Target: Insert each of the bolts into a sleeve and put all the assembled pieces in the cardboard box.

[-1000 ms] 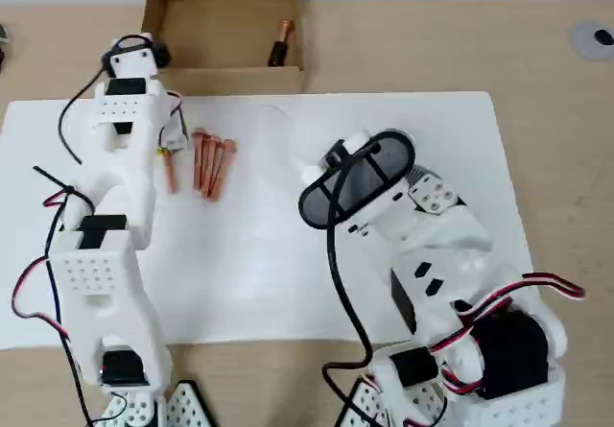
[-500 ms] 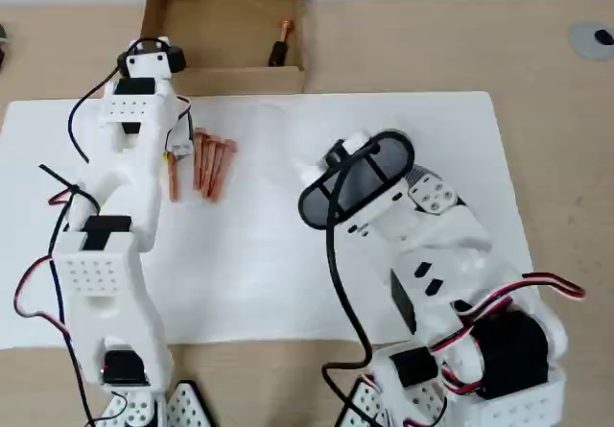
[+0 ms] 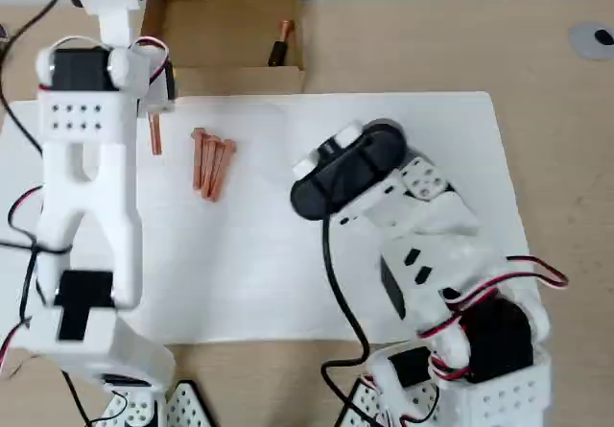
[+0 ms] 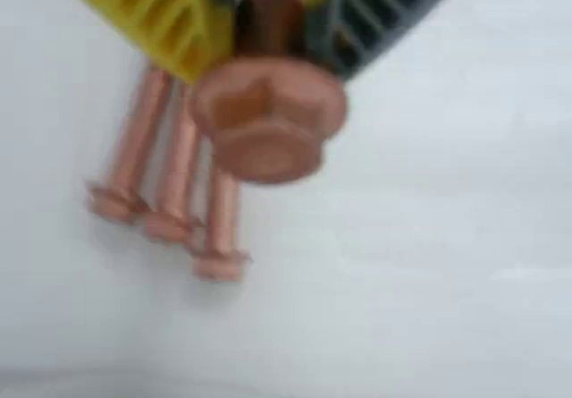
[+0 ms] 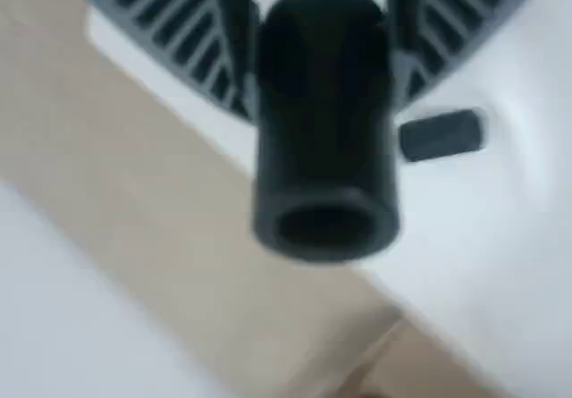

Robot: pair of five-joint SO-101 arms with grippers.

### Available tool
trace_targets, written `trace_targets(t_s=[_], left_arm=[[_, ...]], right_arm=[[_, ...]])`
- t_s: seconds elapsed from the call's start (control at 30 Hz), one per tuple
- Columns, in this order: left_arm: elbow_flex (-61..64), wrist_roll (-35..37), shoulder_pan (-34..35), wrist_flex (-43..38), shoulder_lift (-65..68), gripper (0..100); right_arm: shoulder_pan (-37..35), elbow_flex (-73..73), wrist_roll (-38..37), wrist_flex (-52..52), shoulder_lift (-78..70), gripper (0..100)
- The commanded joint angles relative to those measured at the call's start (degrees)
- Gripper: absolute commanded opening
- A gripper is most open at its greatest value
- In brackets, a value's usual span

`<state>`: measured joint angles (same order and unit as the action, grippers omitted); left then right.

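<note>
My left gripper (image 4: 268,22) is shut on a copper bolt (image 4: 268,121), held off the white sheet with its hex head hanging down. From the high view that bolt (image 3: 154,131) hangs at the sheet's far left, under the left gripper (image 3: 156,108). Three more copper bolts (image 3: 211,163) lie side by side on the sheet, just right of it; in the left wrist view these bolts (image 4: 170,197) lie below the held one. My right gripper (image 5: 322,22) is shut on a black sleeve (image 5: 323,121), its open end facing outward. The cardboard box (image 3: 211,34) at the back holds one assembled piece (image 3: 281,43).
A second black sleeve (image 5: 441,135) lies on the white sheet (image 3: 288,273) beyond the held one. The right arm (image 3: 422,245) stands over the middle right of the sheet. A small grey disc (image 3: 592,38) sits on the wooden table at the far right.
The left arm has lifted one bolt off the sheet and risen toward the far left, leaving three bolts. The right gripper has turned and shifted slightly left.
</note>
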<state>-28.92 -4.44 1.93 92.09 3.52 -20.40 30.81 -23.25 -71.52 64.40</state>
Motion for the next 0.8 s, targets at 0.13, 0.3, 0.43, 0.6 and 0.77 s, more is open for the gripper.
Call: trace_targets(t_s=[0.13, 0.3, 0.43, 0.6, 0.77], left_arm=[[-1.32, 4.04, -0.26, 5.63, -15.25, 1], [7.91, 9.85, -0.62, 5.1, -25.19, 1], [18.11, 11.43, -0.62, 3.16, -34.51, 1], [31.47, 14.24, -0.62, -0.44, -48.04, 1], [45.01, 15.12, -0.62, -4.75, -60.09, 2]], right_arm=[[-10.07, 1.01, 10.9, -4.92, 1.36, 1.1], [-15.6, 3.12, 21.19, -2.11, 9.01, 1.1], [-18.77, 11.12, 30.86, 5.19, 15.96, 1.1], [-24.22, 25.45, 37.89, 17.41, 25.1, 1.1], [-28.26, 40.13, 37.63, 29.98, 30.99, 1.1]])
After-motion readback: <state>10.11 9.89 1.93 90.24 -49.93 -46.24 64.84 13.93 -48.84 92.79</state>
